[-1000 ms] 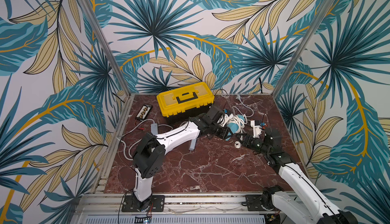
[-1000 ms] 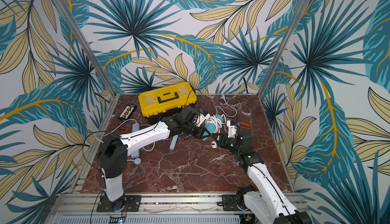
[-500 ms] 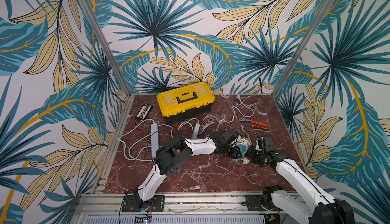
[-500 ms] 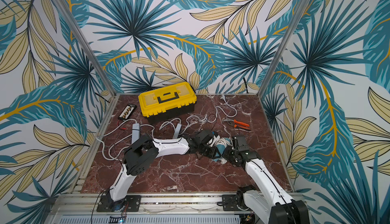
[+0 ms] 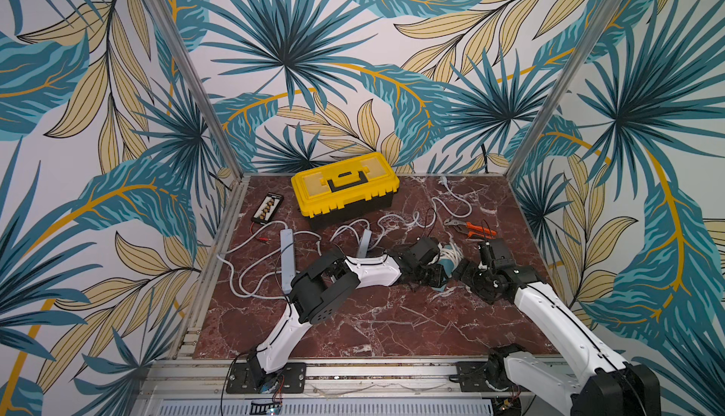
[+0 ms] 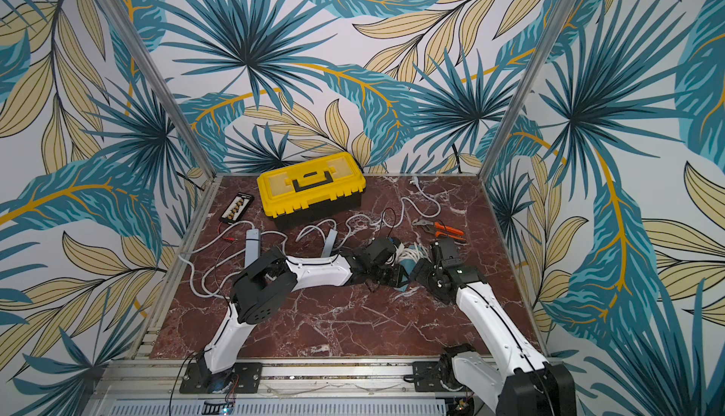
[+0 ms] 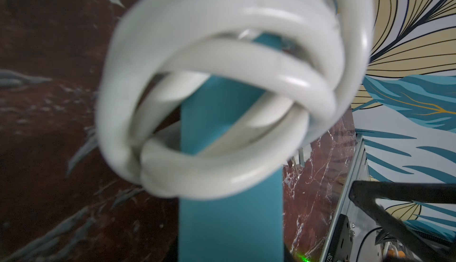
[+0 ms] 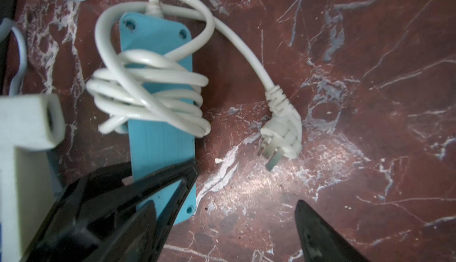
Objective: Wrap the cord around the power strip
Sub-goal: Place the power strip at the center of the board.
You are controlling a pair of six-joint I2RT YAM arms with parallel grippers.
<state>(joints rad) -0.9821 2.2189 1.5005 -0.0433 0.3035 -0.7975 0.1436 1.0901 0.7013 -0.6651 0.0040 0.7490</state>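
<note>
- Looks late in the wrap: cord [image 8: 148,92] coiled in several turns round the middle of the blue power strip [image 8: 160,137]. Only a short tail and the plug [image 8: 281,137] loose on the tabletop [image 8: 370,75] just beside it.
- Strip lying right of centre, roughly midway between the far and near edges, between the two arms.
- Left gripper [image 5: 433,278]: jaws closed, apparently on one end of the strip, judging by the left wrist view, which looks straight along the blue body.
- Right gripper [image 8: 246,184]: jaws spread wide, holding nothing. One finger overlapping an end of the strip, the other above bare marble.
- Next, probably: close on the tail near the plug, then carry it round once more or tuck it under a turn, without letting the coils slip off.
- Only container: yellow toolbox [image 5: 345,186] by the far edge, lid closed, contents hidden.
</note>
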